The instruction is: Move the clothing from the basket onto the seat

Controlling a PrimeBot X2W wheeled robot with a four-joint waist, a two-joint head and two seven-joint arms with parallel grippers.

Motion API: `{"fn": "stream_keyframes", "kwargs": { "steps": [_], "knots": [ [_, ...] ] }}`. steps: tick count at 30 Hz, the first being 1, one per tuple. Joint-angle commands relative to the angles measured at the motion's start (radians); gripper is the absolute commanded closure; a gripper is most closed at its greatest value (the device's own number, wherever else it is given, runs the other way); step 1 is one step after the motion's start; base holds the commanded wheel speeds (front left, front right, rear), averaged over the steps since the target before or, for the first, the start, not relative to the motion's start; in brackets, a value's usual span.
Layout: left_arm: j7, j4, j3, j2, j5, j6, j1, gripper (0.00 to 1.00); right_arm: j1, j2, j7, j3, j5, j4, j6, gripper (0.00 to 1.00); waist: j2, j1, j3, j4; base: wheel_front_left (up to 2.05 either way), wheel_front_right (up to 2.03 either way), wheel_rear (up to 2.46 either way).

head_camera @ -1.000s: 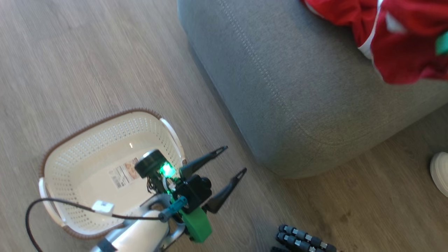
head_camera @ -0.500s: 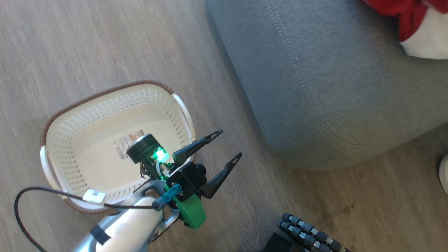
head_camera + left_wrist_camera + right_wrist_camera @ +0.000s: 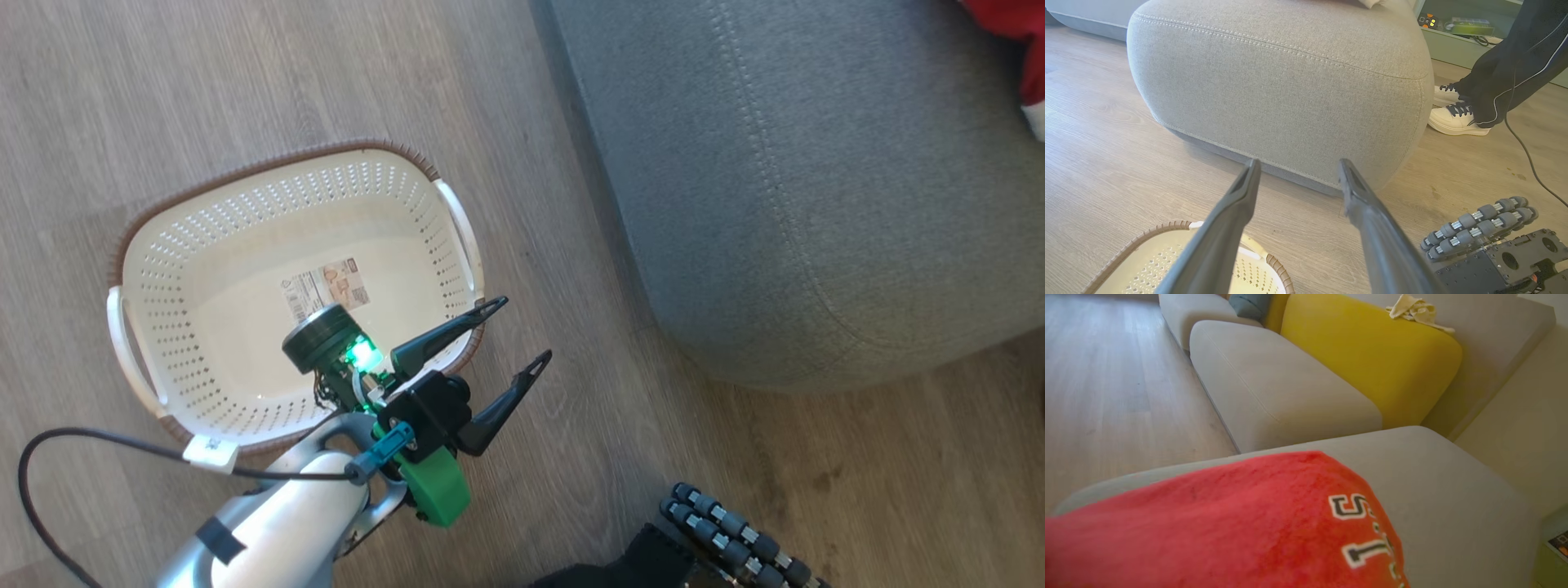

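Observation:
The cream basket stands on the wood floor and holds nothing but a label on its bottom. My left gripper hangs open over the basket's right rim, with nothing between its fingers. In the left wrist view, the left gripper points at the side of the grey seat, and the basket's rim lies below. The seat is at the upper right. Red clothing lies at its far corner. In the right wrist view, red clothing with white-edged black lettering hangs over the seat and hides my right fingers.
A person's white shoes and dark trousers stand right of the seat, with a thin cable on the floor. My wheeled base is at the bottom. A yellow cushion and another grey section lie beyond.
The head camera has turned, so the seat and clothing now sit further right in the picture and the basket higher. My left gripper stays open by the basket's right rim.

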Motion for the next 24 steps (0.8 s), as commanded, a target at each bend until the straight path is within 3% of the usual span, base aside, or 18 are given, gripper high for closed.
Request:
{"fn": "stream_keyframes", "kwargs": {
  "steps": [1, 7, 14, 24],
  "knots": [
    [-0.005, -0.027, 0.025, 0.015, 0.005, -0.001, -0.021, 0.0, -0.025, -0.012, 0.014, -0.027, -0.031, -0.012, 0.0, 1.0, 0.0001, -0.0001, 0.009, 0.007, 0.0, 0.0, 0.0],
    [-0.005, -0.015, 0.05, 0.015, -0.004, -0.001, -0.006, 0.0, -0.013, 0.034, 0.032, -0.138, -0.103, 0.012, 0.0, 1.0, 0.0001, -0.0001, 0.021, 0.011, 0.0, 0.0, 0.0],
    [-0.005, -0.017, 0.061, 0.021, 0.005, -0.001, 0.008, 0.0, -0.024, 0.048, 0.215, -0.306, -0.194, 0.009, 0.0, 1.0, 0.0001, -0.0001, 0.032, 0.018, 0.0, 0.0, 0.0],
    [-0.005, -0.025, 0.095, -0.003, -0.004, -0.001, 0.011, 0.0, -0.125, 0.087, -0.044, -0.468, -0.403, -0.254, 0.0, 1.0, 0.0001, -0.0001, 0.036, 0.029, 0.0, 0.0, 0.0]
  ]
}}
